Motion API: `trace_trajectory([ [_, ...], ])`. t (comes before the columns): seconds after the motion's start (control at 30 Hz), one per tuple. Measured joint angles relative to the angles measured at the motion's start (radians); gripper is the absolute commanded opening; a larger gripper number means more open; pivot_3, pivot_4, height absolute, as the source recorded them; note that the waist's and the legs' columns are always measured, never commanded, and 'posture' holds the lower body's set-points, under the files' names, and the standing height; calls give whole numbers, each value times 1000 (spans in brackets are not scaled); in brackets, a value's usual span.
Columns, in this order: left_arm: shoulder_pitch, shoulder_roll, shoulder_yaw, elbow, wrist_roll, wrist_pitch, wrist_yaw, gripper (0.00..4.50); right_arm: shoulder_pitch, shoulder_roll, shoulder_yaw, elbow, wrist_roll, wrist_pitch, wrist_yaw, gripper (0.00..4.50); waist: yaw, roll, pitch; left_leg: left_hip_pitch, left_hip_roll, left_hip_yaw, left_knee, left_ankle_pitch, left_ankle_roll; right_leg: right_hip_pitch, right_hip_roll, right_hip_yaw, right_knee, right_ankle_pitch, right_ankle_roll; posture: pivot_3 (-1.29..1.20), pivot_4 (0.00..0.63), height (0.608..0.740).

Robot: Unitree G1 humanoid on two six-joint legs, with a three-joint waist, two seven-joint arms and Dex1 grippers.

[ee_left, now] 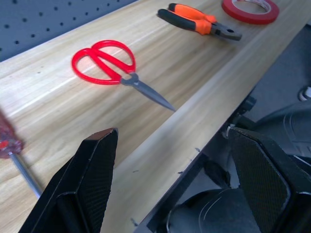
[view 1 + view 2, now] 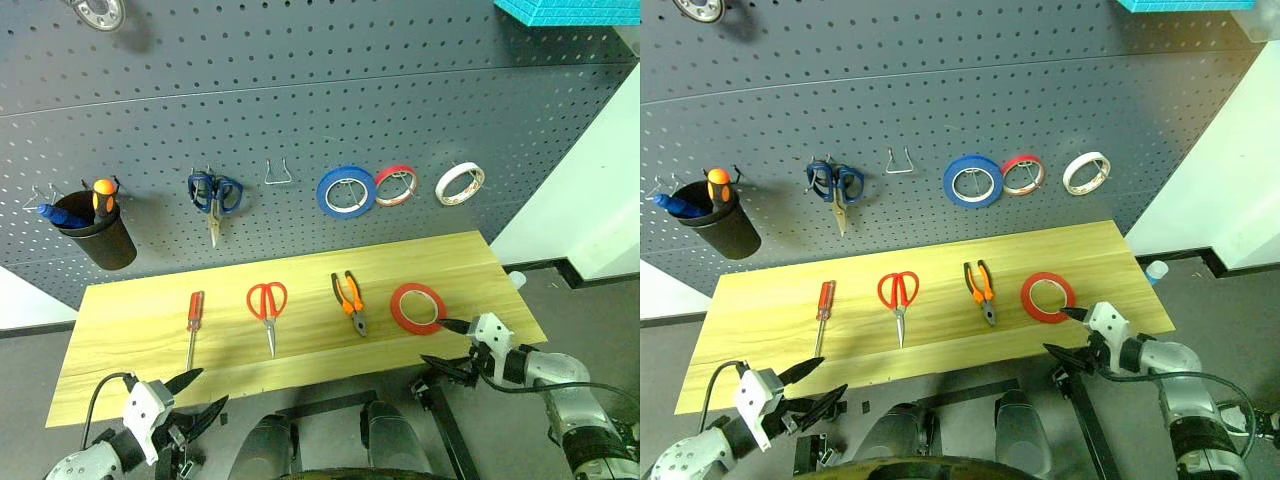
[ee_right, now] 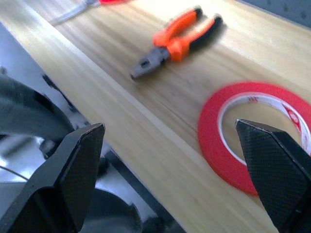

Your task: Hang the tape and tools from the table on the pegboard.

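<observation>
On the light wood table (image 2: 130, 330) four things lie in a row. From left to right they are a red-handled screwdriver (image 2: 194, 315), red-handled scissors (image 2: 267, 303), orange-and-black pliers (image 2: 349, 298) and the flat red tape ring (image 2: 418, 307). The dark grey pegboard (image 2: 300, 90) rises behind the table. My right gripper (image 2: 435, 343) is open at the table's front edge; one fingertip reaches just in front of the tape (image 3: 252, 141), without touching it. My left gripper (image 2: 208, 390) is open below the front edge, near the screwdriver, and holds nothing. Its wrist view shows the scissors (image 1: 109, 65) ahead.
On the pegboard hang blue-handled scissors (image 2: 214, 193), a bare wire hook (image 2: 278, 175), a blue tape roll (image 2: 346, 191), a small red-rimmed roll (image 2: 396, 185) and a white roll (image 2: 460, 183). A black cup (image 2: 97, 235) at the left holds an orange-handled screwdriver (image 2: 103, 195).
</observation>
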Motion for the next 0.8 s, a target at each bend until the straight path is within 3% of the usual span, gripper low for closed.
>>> trace_trajectory([
  [0.43, -409, -22, -251, 92, 100, 119, -53, 3731, -234, 90, 119, 113, -167, 115, -179, 4500, 0, 3, -3, 5, -1, 0, 0, 1, 0, -1, 0, 0, 1, 6, -1, -19, 89, 738],
  [0.8, -474, -67, -312, 82, 84, 273, -50, 3731, -280, 115, 205, 141, -270, 323, -258, 4500, -4, 5, -4, 4, -1, 0, 0, 1, 0, -2, 0, 0, 2, 6, -1, -28, 83, 738],
])
